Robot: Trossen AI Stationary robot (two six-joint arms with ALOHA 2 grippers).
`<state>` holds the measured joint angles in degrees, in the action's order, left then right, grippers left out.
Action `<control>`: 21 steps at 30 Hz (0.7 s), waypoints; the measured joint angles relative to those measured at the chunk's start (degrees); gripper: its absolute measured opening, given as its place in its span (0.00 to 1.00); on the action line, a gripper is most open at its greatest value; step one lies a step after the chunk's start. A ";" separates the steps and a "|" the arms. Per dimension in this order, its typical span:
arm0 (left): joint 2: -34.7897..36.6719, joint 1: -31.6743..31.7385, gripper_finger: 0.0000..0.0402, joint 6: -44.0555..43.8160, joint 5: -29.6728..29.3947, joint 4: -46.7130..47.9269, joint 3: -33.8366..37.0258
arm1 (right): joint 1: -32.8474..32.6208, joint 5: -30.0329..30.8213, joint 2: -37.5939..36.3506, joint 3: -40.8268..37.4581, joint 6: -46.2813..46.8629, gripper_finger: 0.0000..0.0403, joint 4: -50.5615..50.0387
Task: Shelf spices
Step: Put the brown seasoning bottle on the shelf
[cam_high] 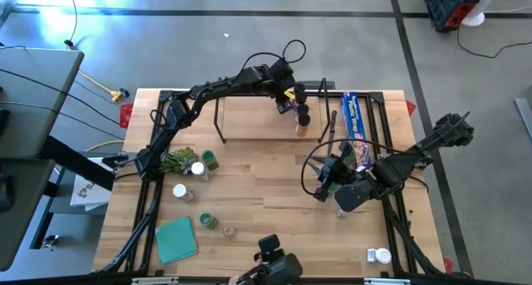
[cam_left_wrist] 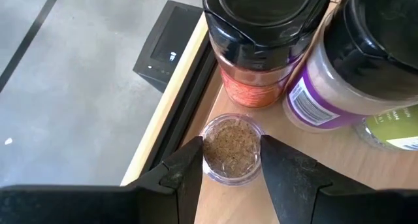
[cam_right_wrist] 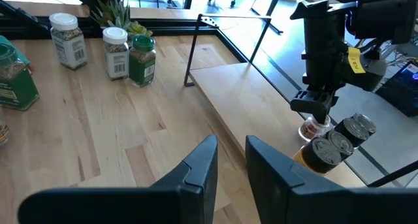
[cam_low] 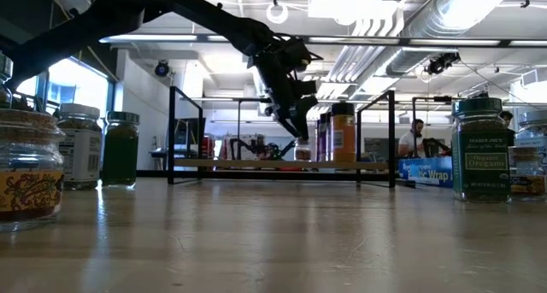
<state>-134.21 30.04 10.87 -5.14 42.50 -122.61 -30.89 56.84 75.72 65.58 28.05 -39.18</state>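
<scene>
The shelf (cam_high: 249,123) stands at the table's far side. Four spice jars stand in a row on its board near the right end: a black-lidded one with orange spice (cam_left_wrist: 258,48), a purple-labelled one (cam_left_wrist: 346,80) and two others. My left gripper (cam_left_wrist: 230,160) reaches over the board, its fingers either side of a small clear jar of brown spice (cam_left_wrist: 230,149). My right gripper (cam_right_wrist: 232,160) hovers nearly closed and empty over the table's middle right (cam_high: 320,185). More jars (cam_high: 199,169) stand on the table's left part. My left gripper has the small clear jar pinched by its body just under the rim (cam_left_wrist: 208,160), one finger on each side. The fingers come from above, pointing down. The jar stands upright with its base on the shelf board (cam_right_wrist: 312,127), near the board's far edge.
A blue wrap box (cam_high: 355,117) lies right of the shelf. A small green plant (cam_high: 176,159) and a teal square (cam_high: 176,239) sit on the left side. One white-lidded jar (cam_high: 379,255) stands near the right near corner. Bare wood (cam_high: 258,185) lies in the middle.
</scene>
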 joint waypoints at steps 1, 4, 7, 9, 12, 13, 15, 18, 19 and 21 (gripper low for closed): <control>0.00 -0.01 0.36 -0.03 -0.05 0.02 0.00 | -0.02 0.00 0.00 0.00 0.00 0.18 0.00; 0.00 -0.02 0.36 -0.07 -0.09 0.22 0.00 | 0.00 0.00 0.00 0.00 0.00 0.18 0.00; 0.00 -0.02 0.36 -0.07 -0.11 0.80 -0.02 | -0.01 0.00 0.00 0.00 0.00 0.18 0.00; 0.00 -0.02 0.36 -0.06 -0.22 0.94 -0.02 | 0.00 0.00 0.00 0.00 0.00 0.18 0.00; 0.01 -0.02 0.36 0.76 -0.29 0.92 -0.02 | -0.02 0.00 0.00 0.00 0.00 0.18 0.00; 0.02 -0.02 0.36 0.79 -0.30 0.92 -0.02 | -0.02 0.00 0.00 0.00 0.00 0.18 0.00; 0.02 -0.02 0.36 0.79 -0.31 0.92 -0.02 | -0.02 0.00 0.00 0.00 0.00 0.18 0.00; 0.02 -0.04 0.36 0.85 -0.61 1.17 -0.20 | 0.00 0.00 0.00 0.00 0.16 0.18 0.00; 0.02 -0.04 0.36 0.93 -0.77 1.50 -0.46 | -0.01 0.00 0.00 0.00 0.24 0.18 0.00; 0.02 -0.05 0.36 1.02 -1.00 1.71 -0.71 | -0.02 0.00 0.00 0.00 0.42 0.18 0.00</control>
<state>-134.19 29.99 11.90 -6.14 44.21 -123.32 -30.91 56.84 75.72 65.58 28.47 -39.18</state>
